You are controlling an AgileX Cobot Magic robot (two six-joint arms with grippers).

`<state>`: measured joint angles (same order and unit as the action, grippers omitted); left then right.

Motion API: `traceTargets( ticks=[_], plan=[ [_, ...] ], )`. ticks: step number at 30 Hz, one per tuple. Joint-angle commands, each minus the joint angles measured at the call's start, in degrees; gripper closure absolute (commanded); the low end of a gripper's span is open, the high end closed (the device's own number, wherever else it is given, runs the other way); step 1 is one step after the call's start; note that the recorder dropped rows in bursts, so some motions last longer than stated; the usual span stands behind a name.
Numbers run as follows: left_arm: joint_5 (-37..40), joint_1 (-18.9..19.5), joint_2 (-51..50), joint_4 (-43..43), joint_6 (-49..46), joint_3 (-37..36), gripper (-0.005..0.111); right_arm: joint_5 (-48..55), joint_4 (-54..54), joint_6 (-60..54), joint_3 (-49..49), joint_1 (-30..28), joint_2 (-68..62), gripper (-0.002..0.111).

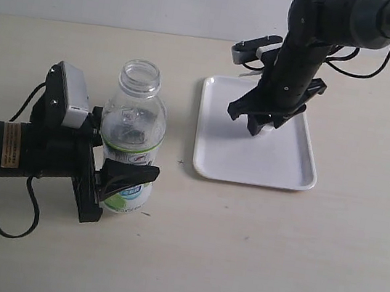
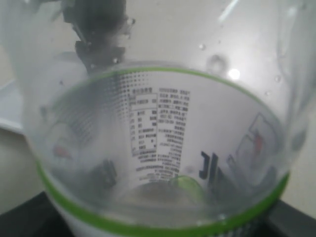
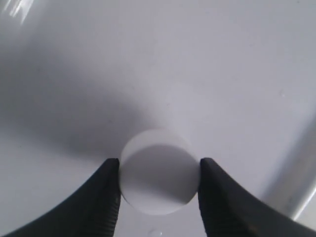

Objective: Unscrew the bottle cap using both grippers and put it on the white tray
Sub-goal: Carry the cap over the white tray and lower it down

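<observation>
ext view: the bottle (image 1: 133,126) stands upright on the table (image 1: 272,268), neck open, top bare. left gripper (image 1: 119,171) comes in from the side and is clamped round the label (image 1: 133,157). right gripper (image 1: 266,120) points down over the white tray (image 1: 249,177), well apart from the bottle. what it holds is hidden here.

left wrist view: bottle fills the pic, v close. label print shows thru the clear wall. jaws just show in the bottom corners.

right wrist view: the bottle cap (image 3: 159,173) lies flat side up between the two black fingers (image 3: 106,202), touching both, so it's gripped. tray floor is right under it w/ a soft shadow. can't tell if the cap rests on the tray or hangs just above. i think the next bit is only letting go: the floor is flat w/ lots of room, and the rim is near on one side but apart.
</observation>
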<state>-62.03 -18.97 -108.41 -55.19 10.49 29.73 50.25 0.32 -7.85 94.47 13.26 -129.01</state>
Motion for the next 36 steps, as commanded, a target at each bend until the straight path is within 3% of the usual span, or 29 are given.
traceTargets(
  ticks=[1,6,24,36],
  plan=[
    [-2.79,-0.25,0.31,0.96,0.24,-0.2,0.107,-0.21,-0.32,-0.68,-0.2,-0.35,-0.75,0.108],
    [-2.79,-0.25,0.31,0.96,0.24,-0.2,0.107,-0.6,-0.32,-1.07,-0.2,-0.35,-0.98,0.102],
    [-2.79,-0.25,0.31,0.96,0.24,-0.2,0.107,-0.72,-0.32,-1.07,-0.2,-0.35,-0.98,0.03],
    [1.21,-0.25,0.31,0.96,0.24,-0.2,0.107,4.04,-9.98,-0.56,-0.2,-0.35,6.44,0.033]
  ],
)
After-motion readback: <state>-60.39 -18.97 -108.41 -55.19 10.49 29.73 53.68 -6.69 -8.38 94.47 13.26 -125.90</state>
